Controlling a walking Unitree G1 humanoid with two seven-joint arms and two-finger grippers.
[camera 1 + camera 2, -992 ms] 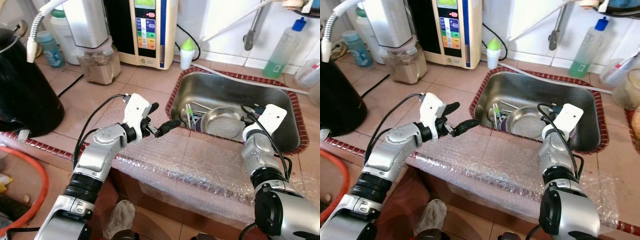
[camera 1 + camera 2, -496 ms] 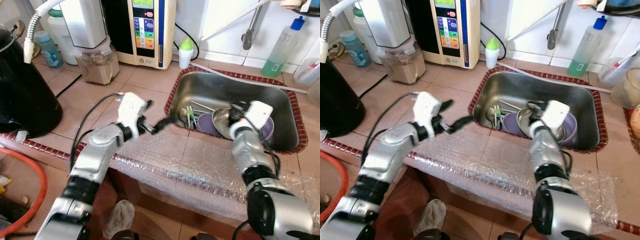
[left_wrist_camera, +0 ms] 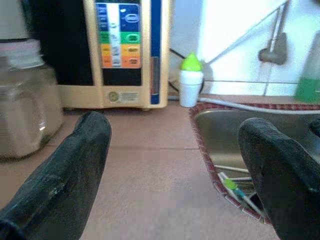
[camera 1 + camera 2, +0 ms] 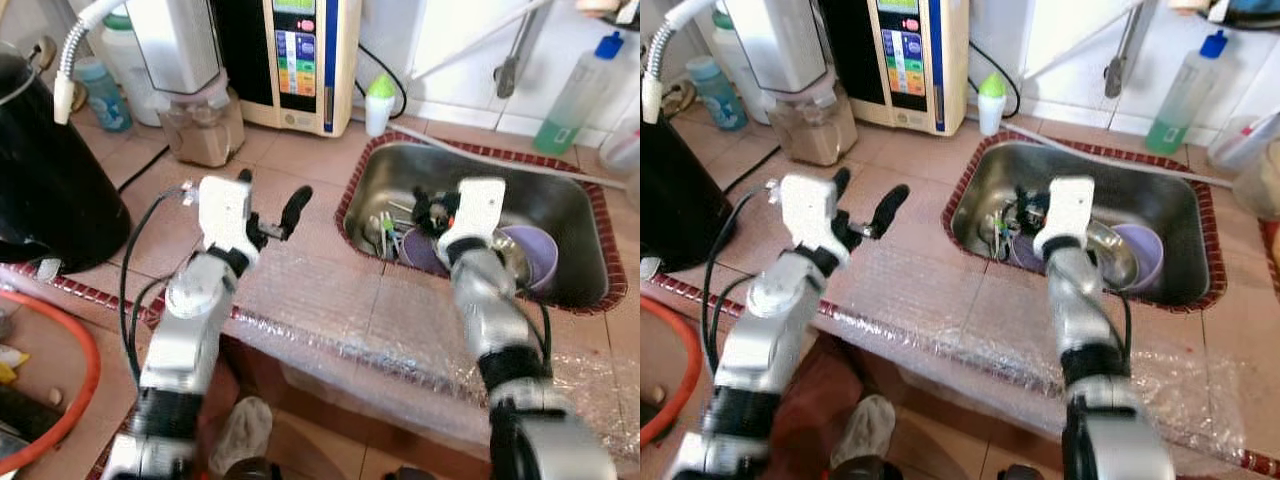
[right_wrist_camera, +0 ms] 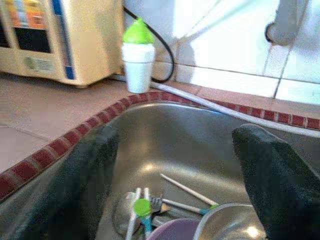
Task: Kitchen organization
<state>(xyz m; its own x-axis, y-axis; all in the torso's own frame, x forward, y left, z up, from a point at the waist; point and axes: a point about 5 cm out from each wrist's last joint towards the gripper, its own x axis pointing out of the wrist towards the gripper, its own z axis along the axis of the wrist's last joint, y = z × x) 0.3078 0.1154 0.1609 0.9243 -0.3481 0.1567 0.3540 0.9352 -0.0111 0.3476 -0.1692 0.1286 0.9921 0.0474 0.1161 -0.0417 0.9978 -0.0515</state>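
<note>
My right tool [image 5: 175, 185], fingers wide and empty, hangs over the sink [image 4: 520, 195] above the steel bowl [image 4: 1110, 255] and purple bowl [image 4: 535, 250]; I should descend squarely onto one rim. Left tool [image 4: 270, 205] waits wide over the table [image 4: 300, 160].

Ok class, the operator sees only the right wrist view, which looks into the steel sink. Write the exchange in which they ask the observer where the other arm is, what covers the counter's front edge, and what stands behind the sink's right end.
Operator: Where is the left tool?
Observer: The left tool, fingers open and holding nothing, hovers over the brown tiled counter, left of the steel sink.
Operator: What covers the counter's front edge?
Observer: A sheet of clear bubble wrap lies over it and hangs down the front.
Operator: And behind the sink's right end?
Observer: A clear plastic bottle of green liquid with a blue cap stands by the wall.
</note>
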